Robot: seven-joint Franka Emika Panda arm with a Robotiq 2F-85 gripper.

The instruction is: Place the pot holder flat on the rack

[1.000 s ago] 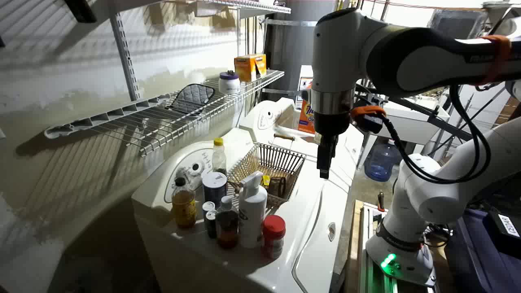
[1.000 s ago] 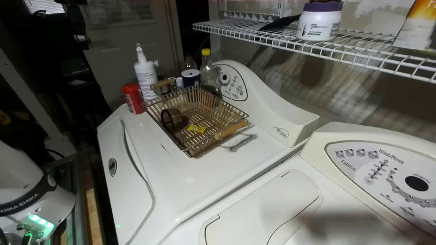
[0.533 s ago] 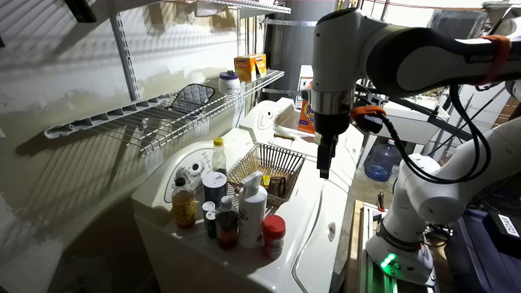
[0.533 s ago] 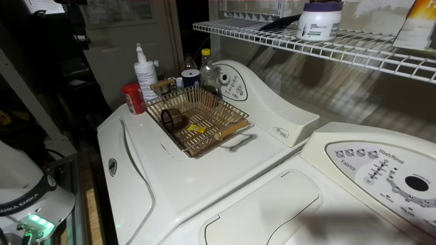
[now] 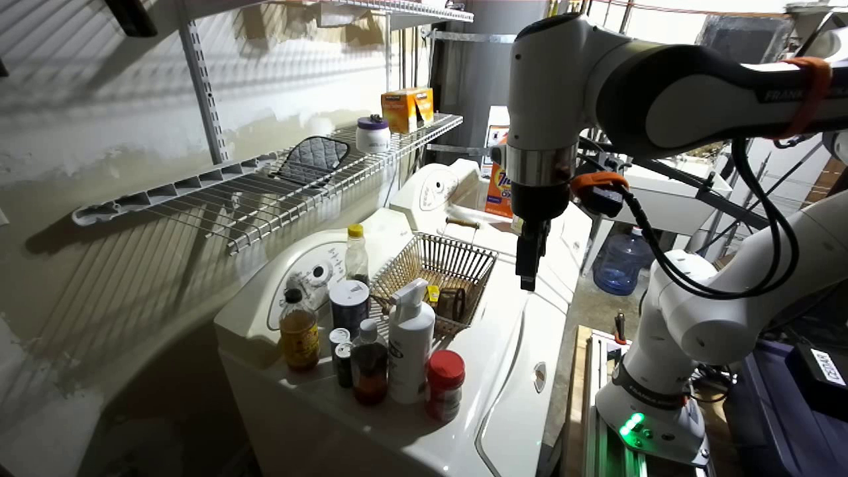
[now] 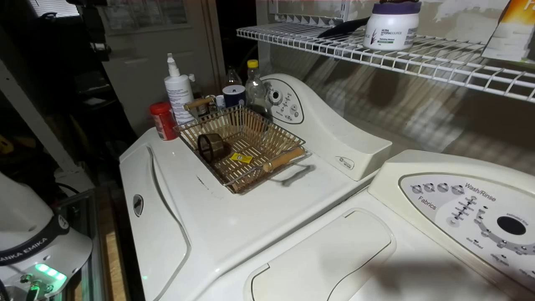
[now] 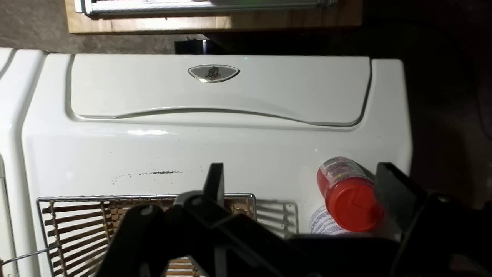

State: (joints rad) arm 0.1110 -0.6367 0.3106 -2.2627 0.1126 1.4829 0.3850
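The black two-finger gripper (image 7: 301, 175) — spread wide, holding nothing — above a glossy white appliance (image 7: 230, 150). The dark grey quilted pot holder (image 5: 315, 161) rests on the long silver-grey wire rack (image 5: 291, 211), one edge raised, near a white purple-lidded jar (image 5: 373, 137).

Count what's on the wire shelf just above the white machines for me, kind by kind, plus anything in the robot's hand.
Pot holder: 1
Jar: 1
Box: 1
In the hand: 0
Total: 3, all on the shelf. A dark bit on the jar's lid is too unclear to count.
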